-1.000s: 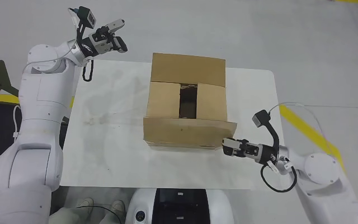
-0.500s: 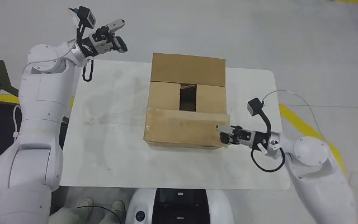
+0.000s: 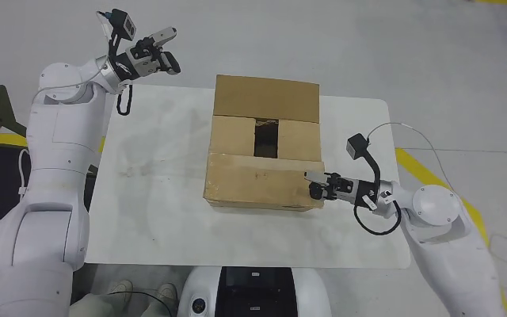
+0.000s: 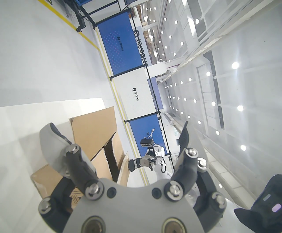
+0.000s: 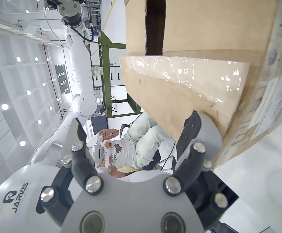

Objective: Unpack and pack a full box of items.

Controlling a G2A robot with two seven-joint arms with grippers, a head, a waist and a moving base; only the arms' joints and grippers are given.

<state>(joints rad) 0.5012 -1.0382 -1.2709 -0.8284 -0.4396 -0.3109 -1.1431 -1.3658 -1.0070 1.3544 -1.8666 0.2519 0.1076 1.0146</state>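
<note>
Right fingers (image 5: 199, 134) now against box flap (image 3: 261, 181)

1. We take this for a large industrial hall fitted out as a robotics test floor, not a home or an office.
2. The ceiling is very high, and rows of round ceiling lights (image 4: 235, 65) run across it above tall white walls.
3. The smooth grey floor (image 3: 356, 47) carries a yellow line (image 4: 57, 16) of the kind that marks off work zones.
4. We see freestanding partitions on black frames, with blue panels (image 4: 119, 48) and a white panel (image 4: 134, 94), fencing off bays.
5. A green steel frame (image 5: 101, 72) and grey cabinets (image 5: 115, 75) stand in the background.
6. A plain white counter (image 3: 158, 198) stands alone on the open floor.
</note>
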